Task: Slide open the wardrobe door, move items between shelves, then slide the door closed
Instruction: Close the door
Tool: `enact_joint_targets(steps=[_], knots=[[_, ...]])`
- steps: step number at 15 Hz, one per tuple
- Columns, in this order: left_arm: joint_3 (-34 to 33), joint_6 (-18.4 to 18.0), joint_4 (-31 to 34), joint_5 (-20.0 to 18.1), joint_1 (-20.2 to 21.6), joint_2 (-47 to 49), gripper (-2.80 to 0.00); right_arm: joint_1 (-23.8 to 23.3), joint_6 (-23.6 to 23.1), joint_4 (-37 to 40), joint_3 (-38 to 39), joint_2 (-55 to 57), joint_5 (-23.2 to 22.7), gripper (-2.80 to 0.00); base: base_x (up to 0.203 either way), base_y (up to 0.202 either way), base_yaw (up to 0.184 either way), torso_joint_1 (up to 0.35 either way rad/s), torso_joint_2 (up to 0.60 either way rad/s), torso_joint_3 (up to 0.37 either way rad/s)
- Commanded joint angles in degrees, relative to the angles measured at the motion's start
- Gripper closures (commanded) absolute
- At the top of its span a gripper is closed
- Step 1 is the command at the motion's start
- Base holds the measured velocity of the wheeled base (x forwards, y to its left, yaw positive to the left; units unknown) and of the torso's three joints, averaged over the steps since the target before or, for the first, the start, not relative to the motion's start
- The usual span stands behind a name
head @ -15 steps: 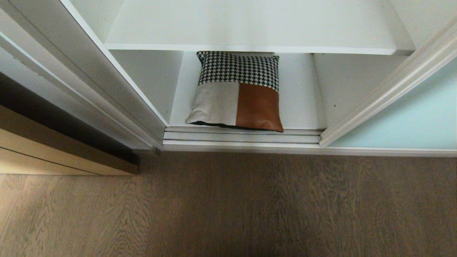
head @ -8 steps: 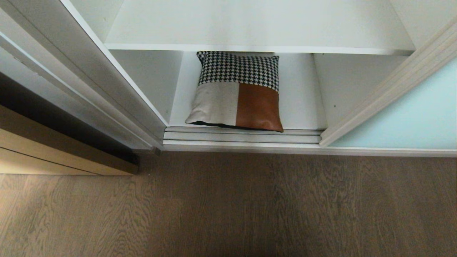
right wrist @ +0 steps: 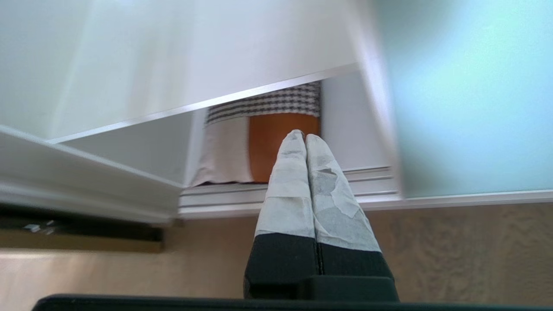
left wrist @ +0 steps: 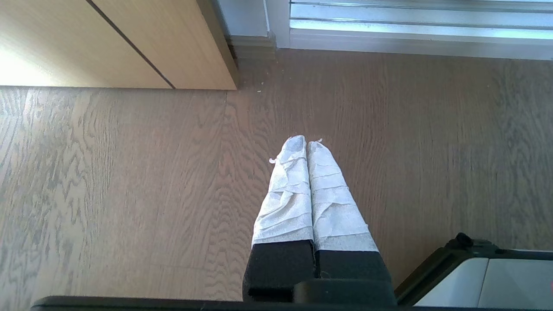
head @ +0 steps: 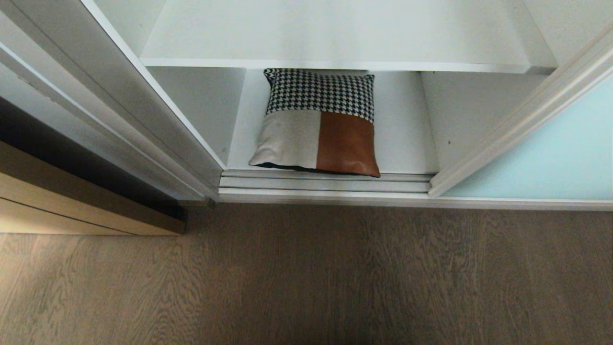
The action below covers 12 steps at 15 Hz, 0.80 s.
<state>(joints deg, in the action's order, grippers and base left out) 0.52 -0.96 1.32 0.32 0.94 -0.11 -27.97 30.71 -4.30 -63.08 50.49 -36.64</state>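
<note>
The sliding wardrobe door [head: 560, 153] of frosted aqua glass stands slid to the right, leaving the wardrobe open. One item [head: 318, 124], a cushion of houndstooth, beige and rust-orange patches, lies on the bottom shelf [head: 402, 143]. An upper shelf [head: 335, 33] above it is bare. My right gripper [right wrist: 305, 136] is shut and empty, out over the floor, pointing at the cushion [right wrist: 268, 134] beside the door [right wrist: 466, 108]. Also shut and empty, my left gripper [left wrist: 306, 141] hangs over the floor. Neither gripper shows in the head view.
The silver door track [head: 325, 184] runs along the wardrobe's front. A white frame post [head: 143, 124] bounds the opening on the left, with a tan wooden panel [head: 72, 206] beyond it. Brown wood-grain floor [head: 306, 278] lies in front. A corner of my base [left wrist: 484, 276] shows.
Nothing has shifted in the head view; the cushion, the shelves and the door stand as before.
</note>
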Motion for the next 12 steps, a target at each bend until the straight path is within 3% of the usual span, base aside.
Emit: enact_joint_targets(steps=[1,7,12], knots=[[0.0,0.0,0.0,0.0,0.0,0.2,0.00,-3.7,0.2,-1.8,0.8,3.8,-1.7,0.00,0.000,0.000,0.000,0.000,0.00,0.000],[0.0,0.0,0.0,0.0,0.0,0.2,0.00,-7.7,1.0,-2.3,-0.2,7.9,-7.8,0.00,0.000,0.000,0.000,0.000,0.00,0.000],[0.0,0.0,0.0,0.0,0.0,0.2,0.00,-8.8,8.4,-10.2,-0.2,13.1,-9.2,0.00,0.000,0.000,0.000,0.000,0.00,0.000]])
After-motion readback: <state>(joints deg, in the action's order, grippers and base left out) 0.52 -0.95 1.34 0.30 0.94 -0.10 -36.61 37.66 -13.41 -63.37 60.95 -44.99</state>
